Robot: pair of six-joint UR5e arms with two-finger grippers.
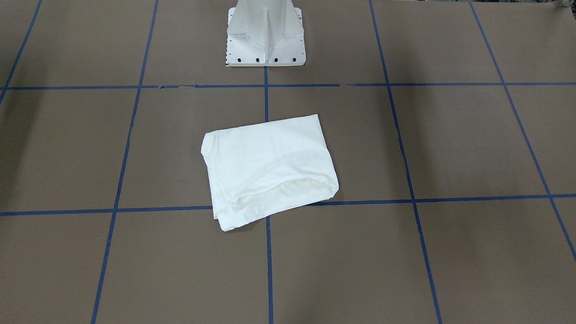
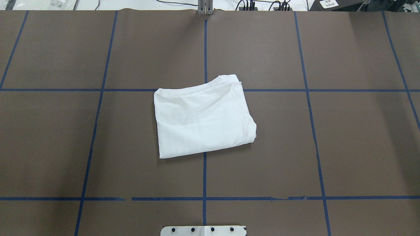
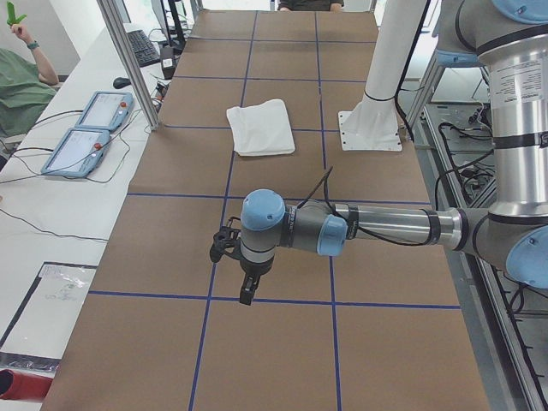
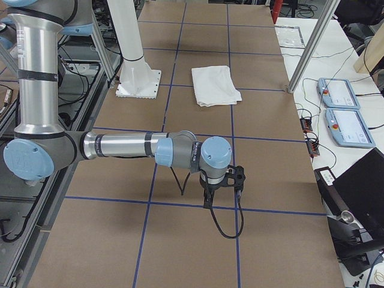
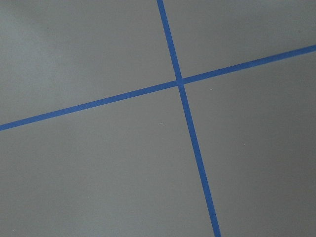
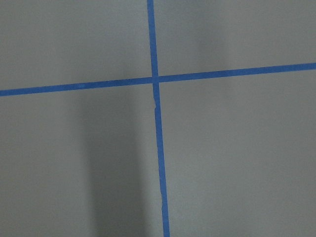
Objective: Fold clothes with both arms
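The white shirt (image 1: 270, 166) lies folded into a rough rectangle at the middle of the brown table (image 2: 328, 131); no print, collar or label shows. It also shows in the left side view (image 3: 261, 127) and the right side view (image 4: 215, 85). Both arms are drawn back to the table's ends, far from the shirt. My left gripper (image 3: 247, 291) points down over the table; I cannot tell whether it is open or shut. My right gripper (image 4: 208, 201) points down too; I cannot tell its state. Both wrist views show only the table and crossed blue tape (image 5: 180, 81) (image 6: 154, 79).
The white pedestal base (image 1: 265, 45) stands behind the shirt on the robot's side. Blue tape lines (image 2: 205, 196) divide the table into squares. Teach pendants (image 3: 98, 111) (image 4: 339, 93) lie on the side bench. A person (image 3: 17, 77) sits beside the bench.
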